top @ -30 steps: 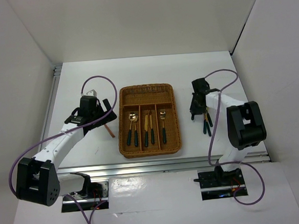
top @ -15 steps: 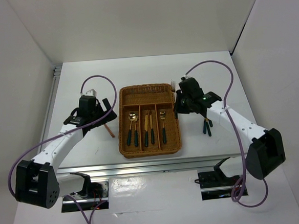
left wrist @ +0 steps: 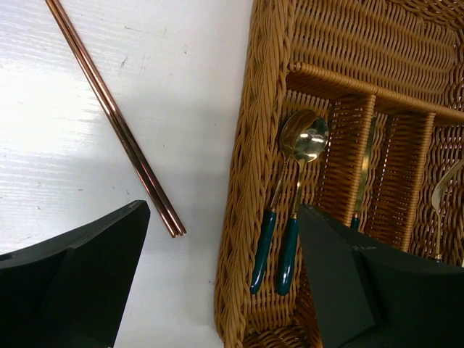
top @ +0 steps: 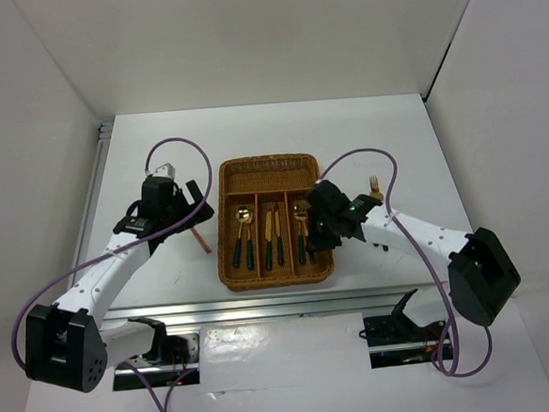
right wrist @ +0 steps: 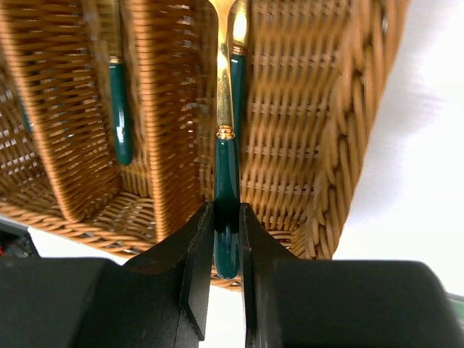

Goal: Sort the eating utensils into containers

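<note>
Now, right end effector (right wrist: 226,217): pinched on the dark green handle of a utensil (right wrist: 226,167), outer long slot of the tray (right wrist: 312,145) just beneath. Left end effector (left wrist: 221,217): spread wide, chopsticks (left wrist: 116,123) on the tabletop (left wrist: 181,72) ahead-left, tray rim below its gap.

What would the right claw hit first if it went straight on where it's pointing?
Probably the wicker floor of the tray's rightmost long slot, since the right claw aims its green-handled utensil there; depth is unclear.
</note>
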You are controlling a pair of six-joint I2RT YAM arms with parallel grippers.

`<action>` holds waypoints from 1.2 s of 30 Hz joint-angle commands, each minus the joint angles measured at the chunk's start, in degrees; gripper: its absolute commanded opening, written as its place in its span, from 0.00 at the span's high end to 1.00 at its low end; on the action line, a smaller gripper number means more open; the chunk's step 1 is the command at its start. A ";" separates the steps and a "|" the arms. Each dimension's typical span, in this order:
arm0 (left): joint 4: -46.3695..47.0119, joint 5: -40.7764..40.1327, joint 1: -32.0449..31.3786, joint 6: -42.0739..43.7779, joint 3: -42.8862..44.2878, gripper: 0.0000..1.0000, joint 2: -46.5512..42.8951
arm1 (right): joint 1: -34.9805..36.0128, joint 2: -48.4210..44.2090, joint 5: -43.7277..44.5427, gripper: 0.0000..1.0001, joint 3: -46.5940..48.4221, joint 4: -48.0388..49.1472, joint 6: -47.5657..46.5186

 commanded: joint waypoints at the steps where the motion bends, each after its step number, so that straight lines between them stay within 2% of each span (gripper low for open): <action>1: 0.91 0.69 0.27 0.78 -0.19 0.02 -1.39 | 0.20 0.42 0.80 0.95 -1.05 1.76 3.10; 4: 0.91 0.69 0.27 0.78 -0.19 0.02 -1.39 | 0.20 1.65 1.33 0.89 -1.06 2.98 3.10; 10: 0.91 0.69 0.27 0.78 -0.19 0.02 -0.86 | 0.20 5.42 1.33 0.64 1.04 4.57 1.52; 13: 0.91 0.69 0.27 0.78 -0.19 0.02 -0.86 | 0.20 6.57 3.78 0.58 2.45 3.96 0.29; 16: 0.91 0.69 0.27 0.78 -0.19 0.02 -0.86 | 0.20 6.57 6.16 0.49 6.31 1.68 -1.29; 17: 0.91 0.69 0.27 1.30 -0.19 0.02 -0.86 | 0.20 6.57 6.16 0.43 8.85 0.28 -1.29; 21: 0.91 0.69 0.27 1.31 0.34 0.02 -0.34 | -0.67 4.47 10.55 0.32 13.70 -1.05 -4.02; 22: 0.91 0.69 0.27 1.31 0.95 0.02 0.19 | -1.55 3.94 11.25 0.26 14.32 -1.05 -5.93; 26: 0.91 1.21 0.27 1.31 1.48 0.02 0.81 | -9.54 1.05 12.40 0.12 14.33 0.52 -8.85; 28: 0.91 1.21 0.27 1.31 1.48 0.02 1.33 | -16.19 1.04 12.40 0.00 12.05 1.75 -8.85; 30: 0.91 1.74 0.27 1.31 1.48 0.02 1.33 | -22.70 1.04 11.35 0.00 9.68 2.45 -10.34; 36: 0.91 1.74 0.27 1.31 1.48 0.02 1.86 | -31.52 3.58 7.22 0.00 5.81 1.93 -11.75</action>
